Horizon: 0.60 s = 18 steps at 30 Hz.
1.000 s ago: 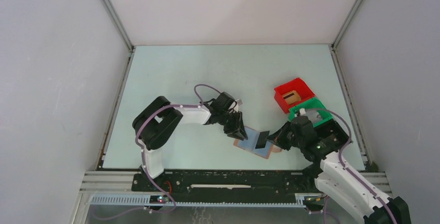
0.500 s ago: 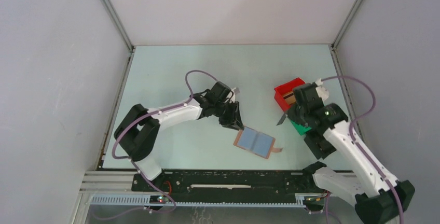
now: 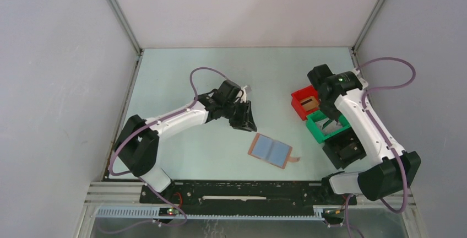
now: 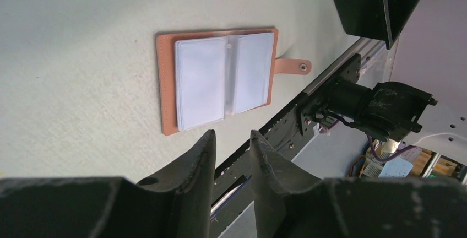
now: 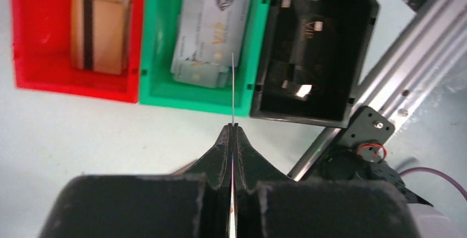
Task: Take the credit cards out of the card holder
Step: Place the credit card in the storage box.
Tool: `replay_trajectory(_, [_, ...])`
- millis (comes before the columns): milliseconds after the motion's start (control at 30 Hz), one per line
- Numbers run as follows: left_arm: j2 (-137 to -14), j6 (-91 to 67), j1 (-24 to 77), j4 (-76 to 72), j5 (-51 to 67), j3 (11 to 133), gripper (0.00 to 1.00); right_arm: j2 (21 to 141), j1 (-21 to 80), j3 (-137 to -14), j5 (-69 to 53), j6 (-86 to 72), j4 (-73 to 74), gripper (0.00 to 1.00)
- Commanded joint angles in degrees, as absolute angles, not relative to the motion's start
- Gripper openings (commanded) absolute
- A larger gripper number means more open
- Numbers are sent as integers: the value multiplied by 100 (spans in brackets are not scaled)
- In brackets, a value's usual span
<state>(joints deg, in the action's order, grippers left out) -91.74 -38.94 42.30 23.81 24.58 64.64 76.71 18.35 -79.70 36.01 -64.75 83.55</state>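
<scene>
The open card holder [image 4: 220,78] looks light and floppy; pin its tan border. The right jaws pinch a card [image 5: 233,89]; the left jaws hang half-spread, empty.

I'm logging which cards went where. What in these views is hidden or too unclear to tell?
- Right wrist: the card in the right gripper shows edge-on, face unseen; top view, it is just a dark strip.
- Left wrist: card holder sleeves look uniformly pale; cards inside cannot be told.
- Right wrist: black bin contents lost in shadow and glare.
</scene>
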Motion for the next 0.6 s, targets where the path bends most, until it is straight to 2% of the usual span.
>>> replay_trajectory(0, [-9128,-3745,4189,2444,2417,6688,34,7566,1497,-7898,4063,-6998,9186,0])
replay_trajectory(233, [-9291,-3766,4188,2423,2510,6691,34,7085,713,-7330,4084,-6947,9136,0])
replay_trajectory(567, [-9394,-3823,4192,2338,2610,6675,34,7610,219,-6301,4281,-7647,9089,0])
